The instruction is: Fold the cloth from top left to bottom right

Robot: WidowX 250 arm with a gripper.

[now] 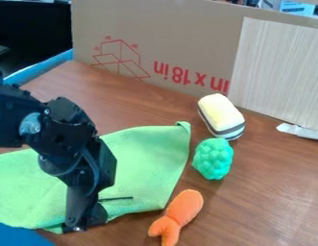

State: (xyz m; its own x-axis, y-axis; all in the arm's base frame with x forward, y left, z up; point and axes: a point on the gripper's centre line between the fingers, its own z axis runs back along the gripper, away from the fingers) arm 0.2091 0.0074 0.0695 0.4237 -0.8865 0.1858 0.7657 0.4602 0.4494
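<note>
Nearest the camera: orange plush toy (183, 209), soft, rounded at one end, forked at the other, plus a blue piece (17, 235) at the lower left corner. Green fabric cloth (145, 158) is spread on the brown wood-grain table (263, 192), left and centre, matte, slightly rumpled, far right corner curled up. Black gripper (84, 225) is at the cloth's near edge; can't tell if it's apart, together or clamped. Count: 1 cloth, 3 toys: the orange one, a knobbly green one (213, 158), a rounded cream block with dark stripes (221, 115). Behind: 1 cardboard sheet (180, 38), 1 pale wood-grain panel (280, 72).
</note>
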